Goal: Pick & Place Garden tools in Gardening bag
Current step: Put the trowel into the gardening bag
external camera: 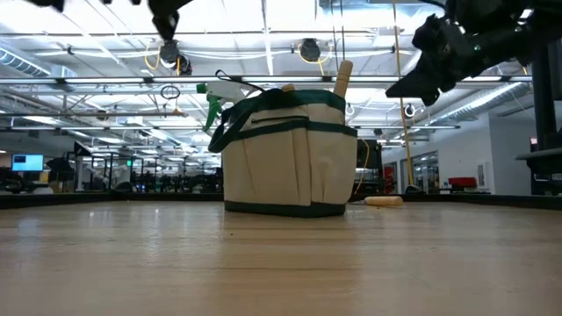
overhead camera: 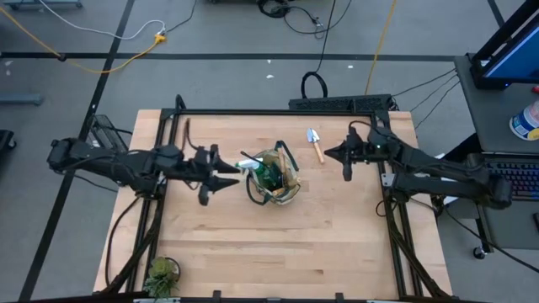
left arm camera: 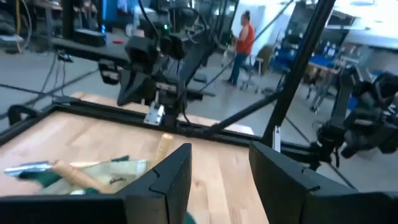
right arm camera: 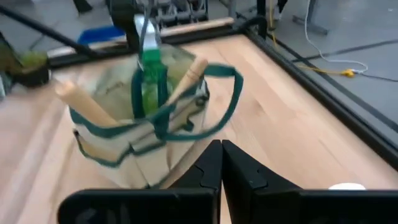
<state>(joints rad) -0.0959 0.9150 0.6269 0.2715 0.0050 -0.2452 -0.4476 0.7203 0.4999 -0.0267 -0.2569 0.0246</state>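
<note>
The gardening bag (overhead camera: 274, 178) at mid-table already holds the spray bottle (overhead camera: 257, 166) and wooden-handled tools, leaving a trowel (overhead camera: 315, 143) near the far edge, with the left pincer (overhead camera: 221, 174) released and empty, the right pincer (overhead camera: 344, 160) clenched on nothing.

The beige, green-trimmed gardening bag (overhead camera: 275, 178) stands upright just beside the left gripper (overhead camera: 221, 174), holding a green spray bottle (overhead camera: 264, 172) and wooden-handled tools. A small trowel (overhead camera: 315, 144) lies flat near the right gripper (overhead camera: 346, 160).
</note>
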